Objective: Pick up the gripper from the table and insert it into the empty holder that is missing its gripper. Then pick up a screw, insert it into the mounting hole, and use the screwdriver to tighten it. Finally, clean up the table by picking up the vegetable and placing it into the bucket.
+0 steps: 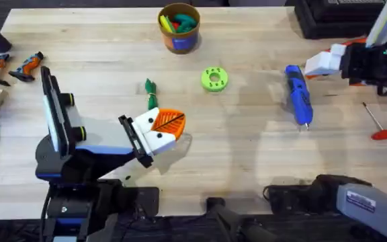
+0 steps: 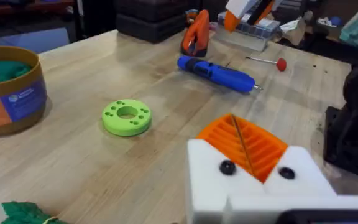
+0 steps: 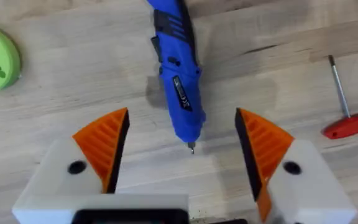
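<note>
Bucket: far middle of the table — holds green, red and yellow toy pieces.
Vegetable: lying on the wood, near the left gripper.
Left gripper: fingers together, holding nothing.
Right gripper: spread wide — screwdriver tip between its pads, untouched.
Table: pale planks; green disc, red-handled rod.

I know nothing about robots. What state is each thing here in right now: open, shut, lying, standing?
Blue pen-shaped screwdriver: lying flat on the wooden table.
Yellow-rimmed round bucket: upright, toys inside.
Dark-green knobbly toy vegetable: lying on the table, outside the bucket.
Lime-green round disc: lying flat.
Thin red-handled rod: lying flat.
Left gripper: shut, orange pads together.
Right gripper: open, over the screwdriver's tip.
</note>
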